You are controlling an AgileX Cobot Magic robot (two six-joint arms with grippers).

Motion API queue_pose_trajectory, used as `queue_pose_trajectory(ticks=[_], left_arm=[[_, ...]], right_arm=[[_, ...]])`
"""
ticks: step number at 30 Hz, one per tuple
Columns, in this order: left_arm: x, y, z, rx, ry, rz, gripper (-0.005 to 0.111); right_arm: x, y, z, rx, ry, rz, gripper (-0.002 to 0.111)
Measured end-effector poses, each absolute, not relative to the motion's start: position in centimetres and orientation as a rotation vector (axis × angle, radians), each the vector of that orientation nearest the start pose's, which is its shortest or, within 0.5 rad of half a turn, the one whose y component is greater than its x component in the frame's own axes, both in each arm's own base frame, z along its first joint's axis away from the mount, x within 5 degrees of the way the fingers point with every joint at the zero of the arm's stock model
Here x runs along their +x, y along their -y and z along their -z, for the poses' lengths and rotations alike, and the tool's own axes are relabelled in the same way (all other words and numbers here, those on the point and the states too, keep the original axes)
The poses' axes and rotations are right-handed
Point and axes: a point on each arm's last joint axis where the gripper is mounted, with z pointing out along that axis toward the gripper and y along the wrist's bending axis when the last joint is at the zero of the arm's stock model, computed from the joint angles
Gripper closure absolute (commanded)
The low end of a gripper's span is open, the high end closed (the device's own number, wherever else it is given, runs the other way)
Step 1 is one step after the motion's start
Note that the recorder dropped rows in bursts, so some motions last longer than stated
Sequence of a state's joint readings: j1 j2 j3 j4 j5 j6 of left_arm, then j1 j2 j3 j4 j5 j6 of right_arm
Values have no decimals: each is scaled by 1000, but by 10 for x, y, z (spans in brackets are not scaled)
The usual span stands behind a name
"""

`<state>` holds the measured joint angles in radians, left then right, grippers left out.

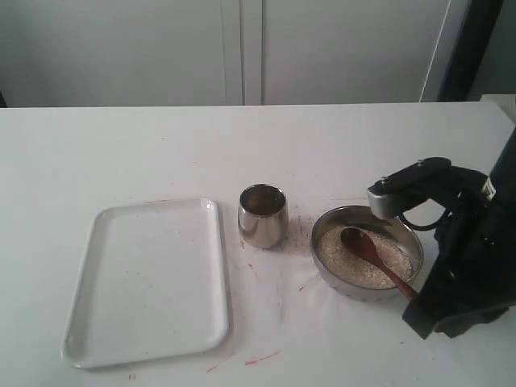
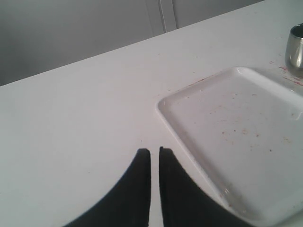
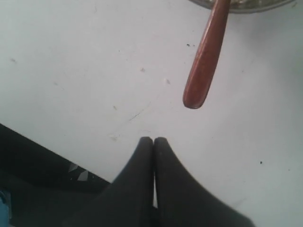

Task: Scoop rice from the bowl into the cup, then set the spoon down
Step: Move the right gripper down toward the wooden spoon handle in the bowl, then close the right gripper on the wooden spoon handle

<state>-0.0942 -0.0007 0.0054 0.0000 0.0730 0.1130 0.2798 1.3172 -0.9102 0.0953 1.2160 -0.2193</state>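
The steel bowl point(image 1: 353, 288) stands right of centre, holding beige rice point(image 1: 359, 268). The wooden spoon point(image 1: 371, 254) lies in it, head on the rice and handle leaning over the rim toward the front right. The steel cup point(image 1: 263, 218) stands just left of the bowl. In the right wrist view my right gripper point(image 3: 154, 140) is shut on nothing, its tips a short way from the free end of the spoon point(image 3: 206, 56), with the bowl point(image 3: 246, 5) beyond. My left gripper point(image 2: 155, 151) is slightly open and empty over bare table beside the tray, with the cup point(image 2: 296, 49) far off.
A white rectangular tray point(image 1: 145, 282) lies on the left of the table, seen also in the left wrist view as the tray point(image 2: 236, 123). The right arm's black body point(image 1: 468, 266) stands close to the bowl's right side. Reddish marks dot the white table.
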Motion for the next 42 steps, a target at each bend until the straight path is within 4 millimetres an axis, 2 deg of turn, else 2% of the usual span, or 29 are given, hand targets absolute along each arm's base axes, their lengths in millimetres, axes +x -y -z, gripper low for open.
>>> queue_pose_trajectory(ticks=[4, 11, 15, 22, 38, 42], left_arm=[[56, 5, -205, 161, -1553, -15, 92], [56, 5, -205, 161, -1553, -15, 92], [56, 5, -205, 161, -1553, -15, 92], [56, 5, -205, 161, -1553, -15, 92], [56, 5, -205, 161, -1553, -15, 92], [56, 5, -205, 161, -1553, -15, 92]], right_arm=[[204, -67, -252, -710, -3014, -140, 96], [205, -67, -249, -700, -2990, -139, 62], [207, -68, -246, -671, -2976, -139, 50], [215, -69, -247, -614, -2901, -132, 49], [220, -65, -247, -560, -2874, -55, 49], [224, -66, -234, -558, -2933, -49, 50]])
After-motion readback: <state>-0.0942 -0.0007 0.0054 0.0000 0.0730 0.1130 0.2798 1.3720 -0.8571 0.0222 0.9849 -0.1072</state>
